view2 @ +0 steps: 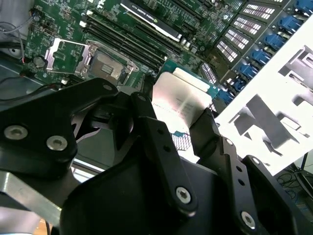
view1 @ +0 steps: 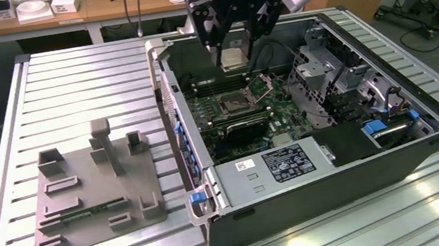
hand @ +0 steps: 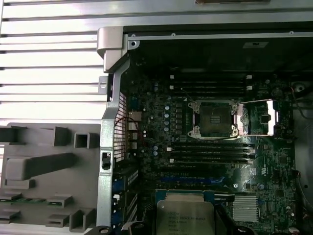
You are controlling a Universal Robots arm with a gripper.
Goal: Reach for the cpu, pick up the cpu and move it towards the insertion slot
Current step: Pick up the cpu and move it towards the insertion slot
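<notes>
Exterior view: gripper [view1: 233,50] fingers [view1: 211,34] clamp the cpu [view1: 233,58], carried above the open computer case [view1: 389,159], with the insertion slot [view1: 236,102] lying at six o'clock, awaiting careful alignment overhead.

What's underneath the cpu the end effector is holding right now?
The cpu is shut in the end effector above the open case. Below it lie the green motherboard and the insertion slot, plate hinged up. The chip's underside is hidden.

Below the gripper [view1: 233,56] we saw open air down to the insertion slot [view1: 236,102]; its raised hinged plate [view1: 262,85] stood just beside.
</notes>
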